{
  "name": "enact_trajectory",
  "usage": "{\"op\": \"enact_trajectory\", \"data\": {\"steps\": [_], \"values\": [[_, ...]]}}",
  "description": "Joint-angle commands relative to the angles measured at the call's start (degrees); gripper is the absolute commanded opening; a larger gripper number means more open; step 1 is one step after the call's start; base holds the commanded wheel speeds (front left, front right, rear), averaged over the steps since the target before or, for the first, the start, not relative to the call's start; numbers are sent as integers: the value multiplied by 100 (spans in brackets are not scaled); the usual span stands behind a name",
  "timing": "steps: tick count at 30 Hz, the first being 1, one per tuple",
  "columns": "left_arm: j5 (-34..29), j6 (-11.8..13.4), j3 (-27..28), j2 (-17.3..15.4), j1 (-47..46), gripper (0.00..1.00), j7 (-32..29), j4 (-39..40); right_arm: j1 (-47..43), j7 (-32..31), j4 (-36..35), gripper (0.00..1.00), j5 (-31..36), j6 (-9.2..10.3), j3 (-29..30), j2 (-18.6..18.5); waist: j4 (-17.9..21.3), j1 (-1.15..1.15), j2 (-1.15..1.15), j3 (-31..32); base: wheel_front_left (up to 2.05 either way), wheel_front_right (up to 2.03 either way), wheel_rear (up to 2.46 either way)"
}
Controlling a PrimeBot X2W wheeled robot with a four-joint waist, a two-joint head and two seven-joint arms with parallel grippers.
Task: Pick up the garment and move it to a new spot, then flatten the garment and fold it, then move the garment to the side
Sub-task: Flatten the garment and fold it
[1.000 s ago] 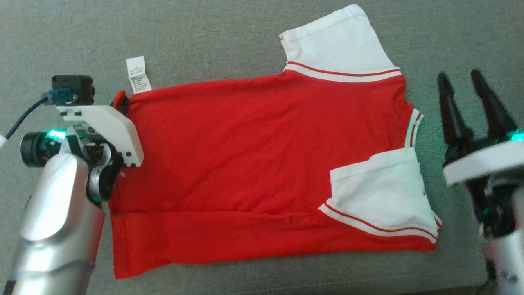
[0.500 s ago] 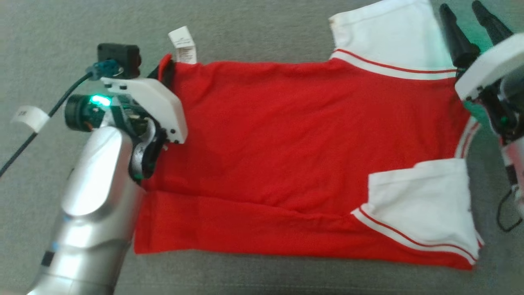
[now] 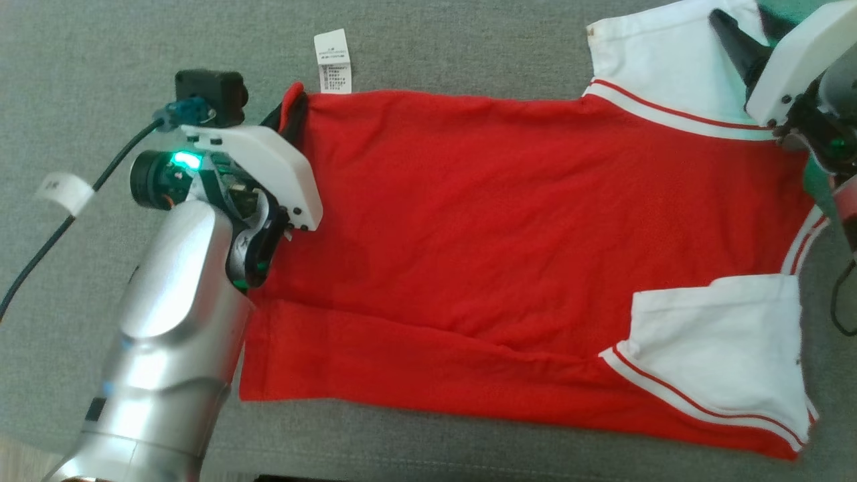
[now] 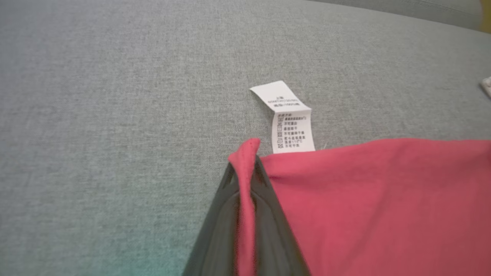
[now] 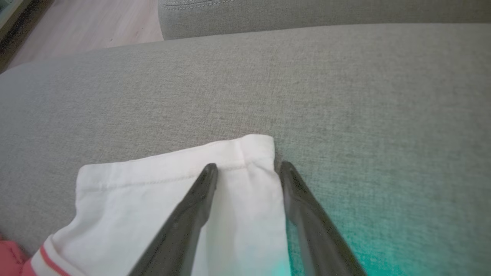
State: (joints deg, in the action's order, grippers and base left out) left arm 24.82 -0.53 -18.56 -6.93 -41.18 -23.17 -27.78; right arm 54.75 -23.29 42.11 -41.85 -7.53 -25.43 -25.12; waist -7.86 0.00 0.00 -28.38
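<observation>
**Right tool now over the sleeve, left tool holding its pinch**

In the head view, the whole picture has slid since a second ago, so we take that as the camera turning. The red garment lies spread as it did, with its care label sticking out past the top edge and its lower sleeve folded in over the body. What has truly changed is the right tool. A second ago it stood off the garment's right edge over bare fabric, and now it is over the white upper sleeve. The left tool keeps its place at the corner beside the label. Everything rests on a grey woven cushion, where a dark cable trails off to the left.

In the left wrist view, we see the left tool closed tight, with a ridge of the garment pinched between its fingers. The care label lies flat just beyond it.

In the right wrist view, the right tool stands wide apart and holds nothing. One finger is over the upper sleeve and the other is at its hem corner. We cannot tell whether the tips touch the cloth. Beyond the cushion we see a second cushion and a strip of pale wooden floor.
</observation>
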Motion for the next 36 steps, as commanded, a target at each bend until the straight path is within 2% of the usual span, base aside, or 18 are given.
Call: {"op": "enact_trajectory", "data": {"steps": [1, 7, 12, 18, 21, 24, 29, 36], "values": [[38, -8, 170, -183, -56, 0, 79, 56, -114, -106, -47, 0, -148, 4, -148, -28, 27, 0, 0, 59, 0, 0, 0], [39, 11, 258, -284, 17, 0, 440, 131, -194, 530, -551, 0, -426, 4, -311, -237, 138, 0, 0, 275, 0, 0, 0], [108, 88, 423, -465, 291, 0, 596, 557, -580, 1053, -1274, 0, -675, 4, -235, -510, 310, 0, 0, 553, 0, 0, 0], [173, 296, 646, -766, 912, 0, 550, 1379, -1424, 1451, -2289, 0, -700, 4, 157, -785, 545, 0, 0, 930, 0, 0, 0], [264, 399, 742, -839, 1329, 0, 478, 1787, -2124, 1455, -2853, 0, -633, 4, 434, -784, 630, 0, 0, 1071, 0, 0, 0], [396, 498, 835, -847, 1779, 0, 430, 2100, -2973, 1358, -3363, 0, -567, 4, 776, -663, 690, 0, 0, 1147, 0, 0, 0], [681, 652, 1007, -764, 2495, 0, 401, 2364, -4465, 1085, -4054, 0, -424, 4, 1231, -168, 815, 0, 0, 1224, 0, 0, 0], [927, 851, 1184, -628, 3262, 0, 478, 2470, -5768, 780, -4381, 0, -287, 4, 1671, 535, 1006, 0, 0, 1266, 0, 0, 0]]}}
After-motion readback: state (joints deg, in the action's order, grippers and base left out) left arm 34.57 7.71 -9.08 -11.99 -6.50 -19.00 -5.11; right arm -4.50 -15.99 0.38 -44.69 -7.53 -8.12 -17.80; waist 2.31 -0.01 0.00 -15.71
